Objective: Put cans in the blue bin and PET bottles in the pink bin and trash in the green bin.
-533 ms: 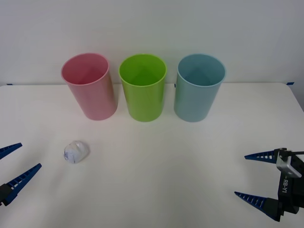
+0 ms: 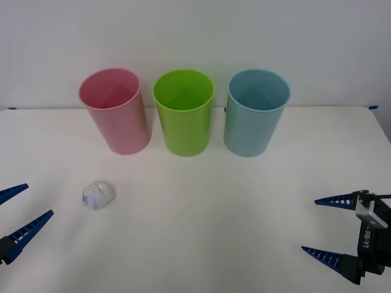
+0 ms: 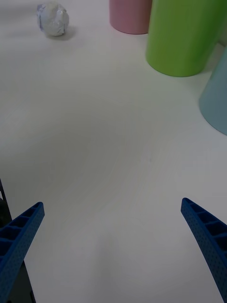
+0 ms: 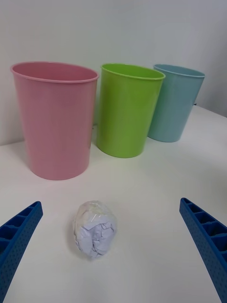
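**Colours on the white table**

The pink bin [image 2: 116, 113] is showing a pale, even pink, a little darker inside its mouth. The green bin [image 2: 183, 115] is glowing plain lime green, with no marking on its wall. The blue bin [image 2: 255, 115] is wearing a soft light blue, again unpatterned. The trash [image 2: 98, 195] is showing crumpled white with faint blue-purple marks across its folds. The table [image 2: 208, 207] is lying plain white, and the wall [image 2: 195, 30] behind is reading near-white. The left gripper [image 2: 17, 210] and the right gripper [image 2: 321, 226] are showing deep blue fingers [image 4: 201, 236] with a ribbed pattern.
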`<act>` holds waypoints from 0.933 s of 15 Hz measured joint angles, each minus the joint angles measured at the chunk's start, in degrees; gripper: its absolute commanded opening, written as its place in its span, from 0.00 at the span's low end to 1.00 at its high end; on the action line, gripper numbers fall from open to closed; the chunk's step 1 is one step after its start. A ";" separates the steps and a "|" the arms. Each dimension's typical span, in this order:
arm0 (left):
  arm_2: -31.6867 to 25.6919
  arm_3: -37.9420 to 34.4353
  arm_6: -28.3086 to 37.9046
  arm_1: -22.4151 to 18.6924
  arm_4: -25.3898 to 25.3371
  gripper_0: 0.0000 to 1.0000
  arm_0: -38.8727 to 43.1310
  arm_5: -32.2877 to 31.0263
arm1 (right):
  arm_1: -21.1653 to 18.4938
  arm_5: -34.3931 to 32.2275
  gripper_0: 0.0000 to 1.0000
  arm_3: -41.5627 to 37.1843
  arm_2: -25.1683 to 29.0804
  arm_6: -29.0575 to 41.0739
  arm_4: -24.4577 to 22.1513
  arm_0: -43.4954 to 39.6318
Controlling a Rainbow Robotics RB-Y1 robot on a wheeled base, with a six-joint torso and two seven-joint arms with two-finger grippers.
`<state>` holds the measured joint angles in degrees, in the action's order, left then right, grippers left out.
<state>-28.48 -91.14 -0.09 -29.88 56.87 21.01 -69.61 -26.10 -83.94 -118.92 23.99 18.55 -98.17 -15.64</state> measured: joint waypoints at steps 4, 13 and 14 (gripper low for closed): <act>0.00 0.00 0.00 0.00 0.00 1.00 0.00 0.00 | 0.00 0.00 1.00 0.00 0.00 -0.01 0.00 0.00; 0.00 0.00 0.00 0.00 0.00 1.00 0.00 0.00 | 0.00 0.00 1.00 0.00 0.00 0.00 0.00 0.00; 0.00 0.00 0.00 0.00 0.00 1.00 0.00 0.00 | 0.00 0.00 1.00 0.00 0.00 -0.01 0.00 0.00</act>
<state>-28.48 -91.14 -0.09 -29.88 56.87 21.01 -69.61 -26.10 -83.94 -118.92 23.99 18.54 -98.17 -15.64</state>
